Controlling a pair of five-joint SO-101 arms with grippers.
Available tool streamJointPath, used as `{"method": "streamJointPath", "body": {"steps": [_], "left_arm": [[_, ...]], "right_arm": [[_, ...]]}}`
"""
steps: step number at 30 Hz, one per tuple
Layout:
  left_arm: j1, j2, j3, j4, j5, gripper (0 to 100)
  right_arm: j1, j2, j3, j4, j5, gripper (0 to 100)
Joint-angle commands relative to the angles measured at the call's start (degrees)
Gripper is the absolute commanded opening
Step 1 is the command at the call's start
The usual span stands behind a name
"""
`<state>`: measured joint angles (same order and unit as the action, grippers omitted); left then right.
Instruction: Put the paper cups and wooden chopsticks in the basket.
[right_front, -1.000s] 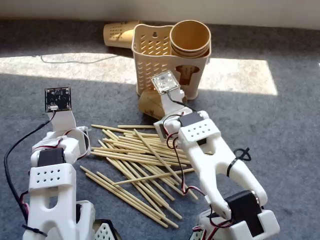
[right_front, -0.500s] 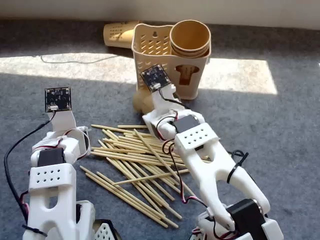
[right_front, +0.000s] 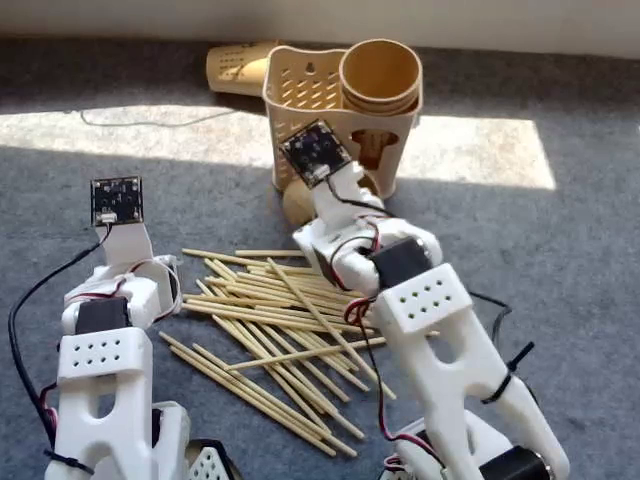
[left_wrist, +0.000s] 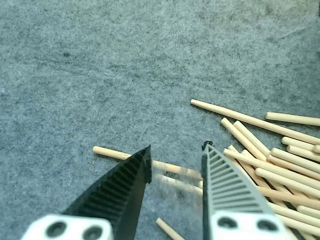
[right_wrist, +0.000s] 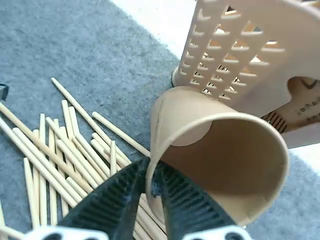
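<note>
A paper cup (right_wrist: 220, 155) hangs tipped on its side in front of the perforated basket (right_wrist: 250, 50), and my right gripper (right_wrist: 150, 175) is shut on its rim. In the high view that cup (right_front: 296, 203) peeks out under the right wrist beside the basket (right_front: 300, 110). A stack of paper cups (right_front: 380, 75) stands inside the basket, and another cup (right_front: 235, 65) lies behind it. Wooden chopsticks (right_front: 280, 320) are scattered between the arms. My left gripper (left_wrist: 175, 150) is open just above one chopstick (left_wrist: 115, 154) at the pile's edge.
Everything rests on grey carpet (right_front: 560, 260) with a bright sunlit strip (right_front: 480, 150) at the back. A thin cable (right_front: 140, 123) trails on the floor left of the basket. The left arm (right_front: 105, 340) stands at the near left.
The right arm has shut its gripper on the cup's rim and risen a little, lifting the cup with it. The left arm has stayed still.
</note>
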<state>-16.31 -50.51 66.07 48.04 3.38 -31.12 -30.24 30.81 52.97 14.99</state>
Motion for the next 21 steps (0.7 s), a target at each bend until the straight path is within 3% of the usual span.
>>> {"method": "streamJointPath", "body": {"steps": [1, 7, 13, 21], "left_arm": [[-0.57, -1.27, -0.57, -1.05, -0.62, 16], [-0.57, -1.27, -0.57, -1.05, -0.62, 16], [-0.57, -1.27, -0.48, -1.05, -0.62, 16], [-0.57, -1.27, -0.48, -1.05, -0.62, 16]], "right_arm": [[-0.04, -4.62, -10.42, 11.47, 2.81, 0.5], [0.40, -4.53, -28.09, 23.52, 6.68, 0.5], [6.64, -1.45, -42.24, 23.43, 8.09, 0.5], [11.56, 13.14, -61.14, 23.43, 13.71, 0.5]]}}
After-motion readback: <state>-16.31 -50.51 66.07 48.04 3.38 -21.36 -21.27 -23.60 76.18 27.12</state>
